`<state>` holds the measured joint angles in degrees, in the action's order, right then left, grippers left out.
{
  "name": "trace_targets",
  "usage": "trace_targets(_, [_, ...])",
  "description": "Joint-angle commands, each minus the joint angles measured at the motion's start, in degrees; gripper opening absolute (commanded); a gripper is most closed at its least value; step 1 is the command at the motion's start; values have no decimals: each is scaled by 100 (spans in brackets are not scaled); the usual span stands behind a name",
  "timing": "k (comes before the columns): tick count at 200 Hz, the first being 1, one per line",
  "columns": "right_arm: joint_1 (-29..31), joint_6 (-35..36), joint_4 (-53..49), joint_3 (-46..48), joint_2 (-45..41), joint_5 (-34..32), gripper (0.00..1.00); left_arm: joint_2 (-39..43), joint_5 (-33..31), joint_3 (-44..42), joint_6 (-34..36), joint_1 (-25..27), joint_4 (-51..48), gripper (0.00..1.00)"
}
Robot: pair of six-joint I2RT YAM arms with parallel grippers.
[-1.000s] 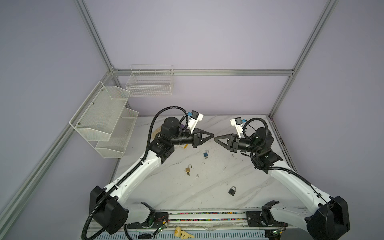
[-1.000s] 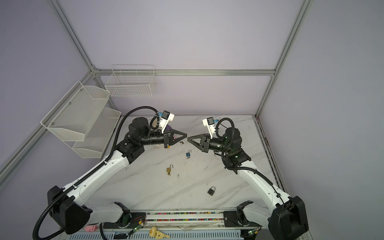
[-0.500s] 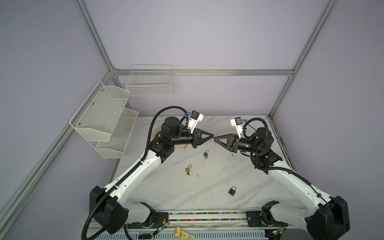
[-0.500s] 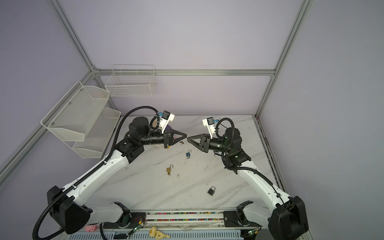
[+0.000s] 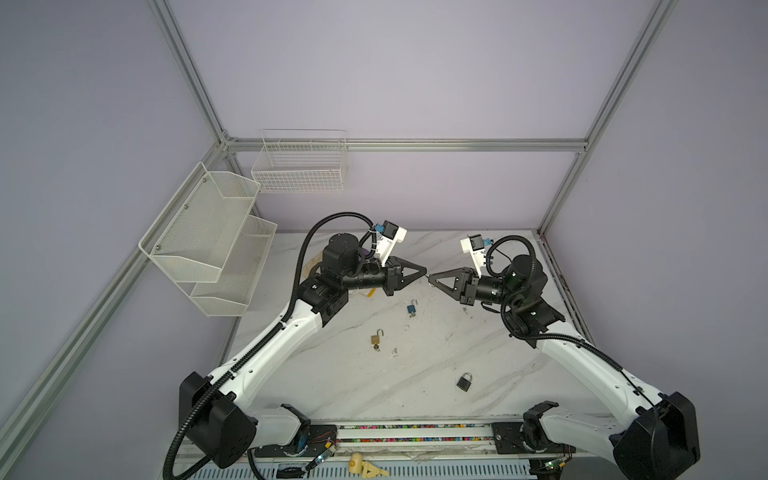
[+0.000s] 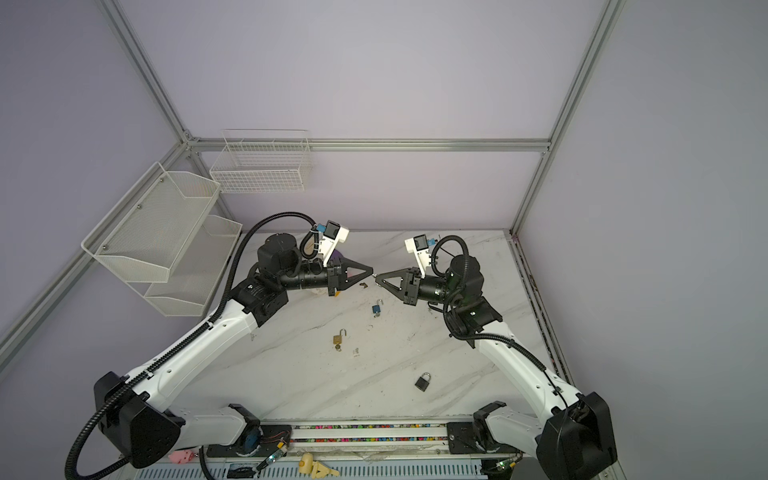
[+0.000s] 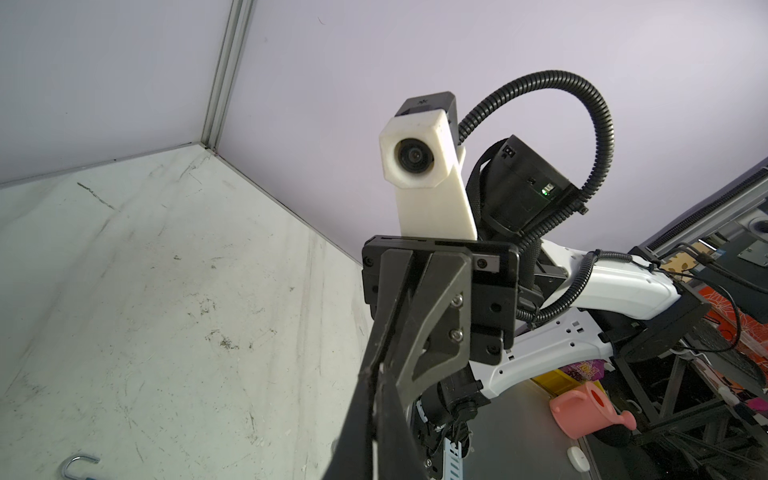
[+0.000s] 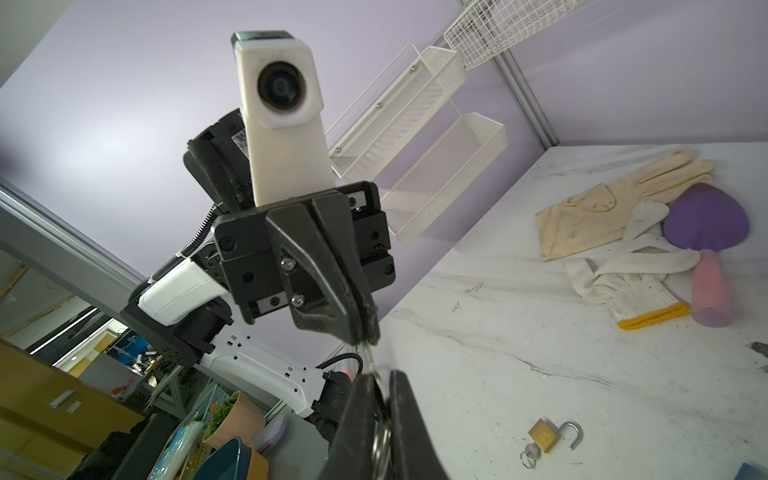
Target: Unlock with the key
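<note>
Both grippers meet tip to tip in the air above the marble table (image 5: 498, 353). A small silver key (image 8: 369, 357) spans the gap between them. My right gripper (image 8: 382, 376) is shut on the key's ring and head. My left gripper (image 8: 365, 330) is shut on the blade's other end. In both top views the key (image 5: 428, 275) (image 6: 374, 275) is a speck between the left gripper (image 5: 424, 272) (image 6: 370, 272) and the right gripper (image 5: 432, 278) (image 6: 378, 278). In the left wrist view my left gripper (image 7: 371, 372) shows its fingers pressed together. A dark padlock (image 5: 464, 381) with a closed shackle lies near the front.
A blue padlock (image 5: 411, 308) and a brass padlock (image 5: 376, 338) lie below the grippers. The brass padlock (image 8: 544, 436) has an open shackle and a key in it. Gloves (image 8: 615, 216) and a purple scoop (image 8: 706, 224) lie behind the left arm. White wire baskets (image 5: 216, 237) hang on the left wall.
</note>
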<state>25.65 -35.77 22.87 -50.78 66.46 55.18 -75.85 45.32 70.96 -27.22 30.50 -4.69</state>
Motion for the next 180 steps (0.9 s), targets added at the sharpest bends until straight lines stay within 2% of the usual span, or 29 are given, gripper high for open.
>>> trace_targets(1, [-21, 116, -63, -177, -80, 72, 8, 49, -83, 546, 95, -62, 65, 0])
trace_targets(32, [-18, 112, -116, -226, -130, 53, 0, 33, -147, 550, 108, -77, 58, 0])
trace_targets(70, [-18, -28, -292, -327, -251, -149, 0, 63, -316, 539, 97, -116, -40, 0])
trace_targets(80, [-19, -79, -411, -347, -318, -272, 0, 138, -429, 496, 88, -113, -82, 20])
trace_targets(86, [-29, -2, -668, -380, -367, -446, 0, 194, -543, 457, 92, -123, -144, 28])
trace_targets(110, [-135, 192, -1571, -376, -612, -1108, 0, 511, -1181, 14, -251, -113, -243, 50])
trace_targets(119, [-188, 222, -1911, -341, -722, -1412, 0, 696, -1502, -246, -509, -73, -262, 55])
trace_targets(129, [-273, 260, -2220, -264, -848, -1689, 0, 922, -2066, -546, -766, 112, -332, 57])
trace_targets(150, [-434, 269, -2840, -91, -1032, -2359, 0, 1243, -3413, -1118, -1213, 908, -500, 58])
trace_targets(180, [-549, 112, -3434, 225, -1171, -3303, 0, 874, -4558, -1417, -1851, 2107, -1024, 59])
